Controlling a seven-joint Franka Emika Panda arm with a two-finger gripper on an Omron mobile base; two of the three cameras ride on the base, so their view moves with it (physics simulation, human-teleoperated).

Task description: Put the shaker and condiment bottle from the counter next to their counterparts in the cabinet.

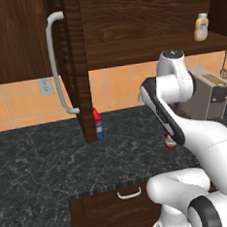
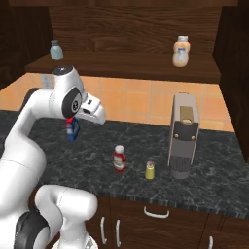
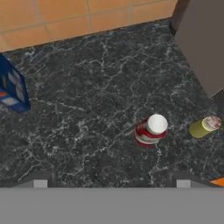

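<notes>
**Two items on the counter, gripper spread wide above them**

One condiment bottle (image 2: 119, 159), red with white cap, stands upright on the dark marbled counter (image 2: 214, 180). One shaker (image 2: 150, 170), yellow-green with grey cap, stands just beside it at its 3 o'clock in the right base view, the two apart.

Hand view: the gripper (image 3: 111, 180) looks down on them with its two finger tips (image 3: 40, 180) set far apart and nothing between. Bottle at about 1 o'clock from the gap's middle, shaker further out toward 2 o'clock.

One red-topped blue bottle (image 2: 73, 129) stands on the counter toward the tiled wall, at 10 o'clock from the red one. One tall grey appliance (image 2: 184, 136) stands at 2 o'clock from the shaker.

Cabinet (image 2: 121, 65) shelf holds two things, well apart: one pale beige bottle (image 2: 181, 51) at the right, one small grey-capped jar (image 2: 56, 49) at the left. One door with a curved pale handle (image 1: 55, 62) hangs open.
</notes>
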